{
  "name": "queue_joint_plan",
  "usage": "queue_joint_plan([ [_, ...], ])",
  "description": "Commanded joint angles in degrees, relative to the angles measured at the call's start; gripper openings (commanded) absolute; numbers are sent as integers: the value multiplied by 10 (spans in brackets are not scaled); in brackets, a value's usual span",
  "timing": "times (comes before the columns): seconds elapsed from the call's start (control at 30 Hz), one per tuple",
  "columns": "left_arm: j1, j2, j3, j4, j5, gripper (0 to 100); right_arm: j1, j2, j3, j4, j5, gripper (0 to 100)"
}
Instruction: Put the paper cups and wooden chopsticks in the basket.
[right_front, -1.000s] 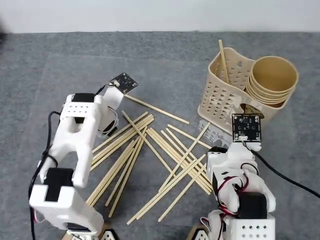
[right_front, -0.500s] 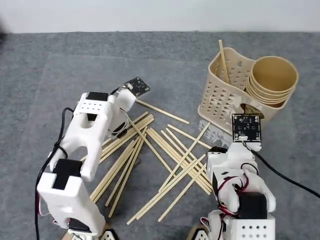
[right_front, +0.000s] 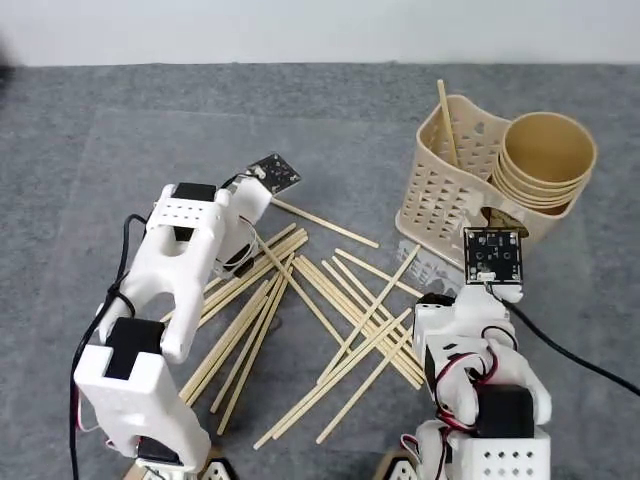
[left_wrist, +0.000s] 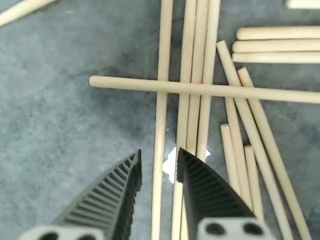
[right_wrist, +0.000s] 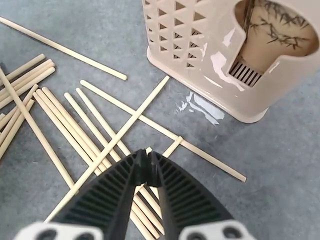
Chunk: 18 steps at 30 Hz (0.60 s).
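Note:
Many wooden chopsticks (right_front: 300, 300) lie crisscrossed on the grey mat between the two arms. The beige basket (right_front: 445, 195) stands at the back right, holding a stack of paper cups (right_front: 548, 155) and one upright chopstick (right_front: 447, 122). My left gripper (left_wrist: 158, 152) is open just above the pile's left part, its fingertips either side of a single chopstick (left_wrist: 161, 100). My right gripper (right_wrist: 147, 152) is shut on nothing, hovering over chopsticks (right_wrist: 95, 130) in front of the basket (right_wrist: 200, 60).
The left arm (right_front: 185, 250) leans over the pile's left side. The right arm (right_front: 470, 340) stands near the front edge, in front of the basket. Bare grey mat (right_front: 120, 140) stretches along the back and far left.
My left arm swung right and slightly forward onto the chopstick pile. The right arm, basket and cups have not moved.

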Motion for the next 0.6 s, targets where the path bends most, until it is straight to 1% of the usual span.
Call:
queue_joint_plan([
  [0.0,13,11,-30,4,-5,120,-5,-7,-5,-13,-4,9],
  [0.13,19,40,-47,7,-4,120,-5,-7,-5,-12,-4,9],
  [0.2,18,48,-66,26,-4,120,-5,-7,-5,-10,-4,9],
  [0.33,17,83,-94,35,-4,120,-2,-7,-6,-10,-2,9],
  [0.5,4,131,-155,88,-4,114,-1,-7,-7,-10,-1,9],
  [0.57,3,149,-174,104,-4,88,-1,-7,-7,-10,-1,9],
])
